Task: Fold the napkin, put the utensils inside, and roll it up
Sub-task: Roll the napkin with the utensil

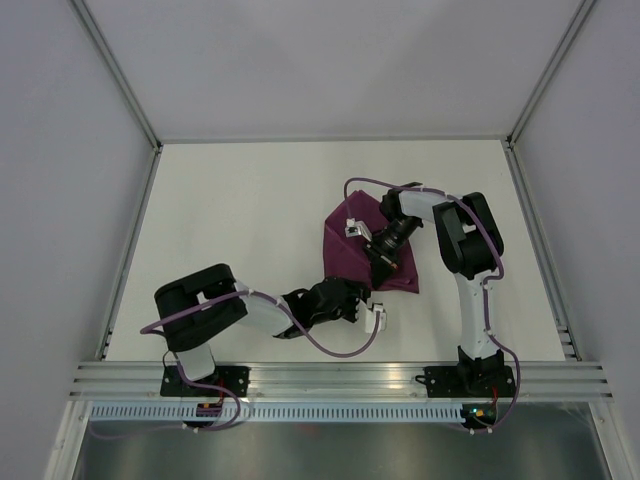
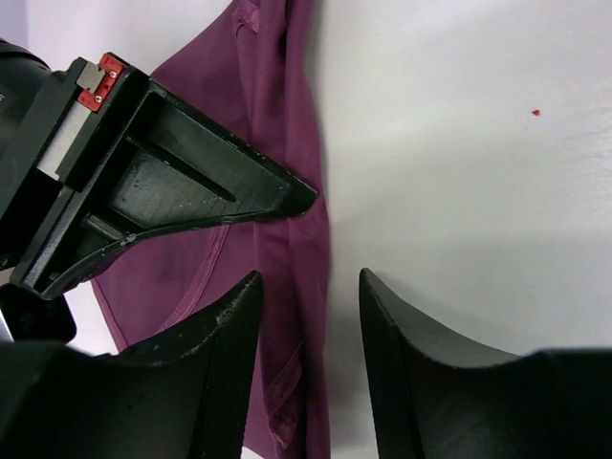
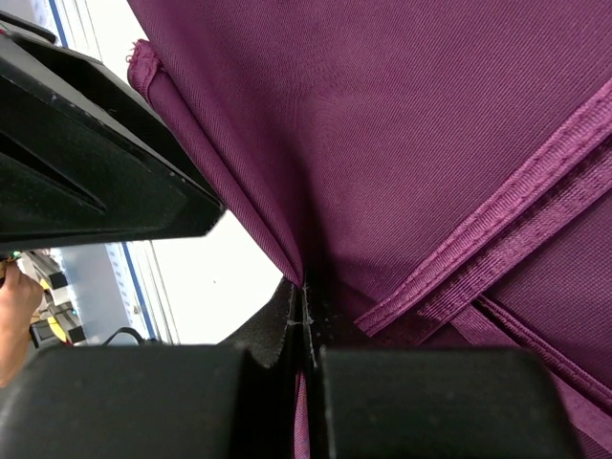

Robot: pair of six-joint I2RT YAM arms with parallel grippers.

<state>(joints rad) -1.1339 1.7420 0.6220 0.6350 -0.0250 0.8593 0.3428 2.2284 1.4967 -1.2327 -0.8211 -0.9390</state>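
Right fingers (image 3: 273,330) of mine are pressed together, pinching a fold of the napkin (image 1: 345,258), which sits bunched on the table (image 1: 250,220) right of centre. My left fingers (image 2: 210,335) stand spread over its edge, holding nothing.

Nothing readable here, honestly: no words, brand marks or numbers turn up in any of the three views. The napkin (image 1: 375,255) is plain fabric and the tabletop (image 1: 250,230) is bare white. The only label-looking thing is a little red tab (image 2: 100,81) on the black hardware in the left wrist view, and I can't make out any lettering on it.
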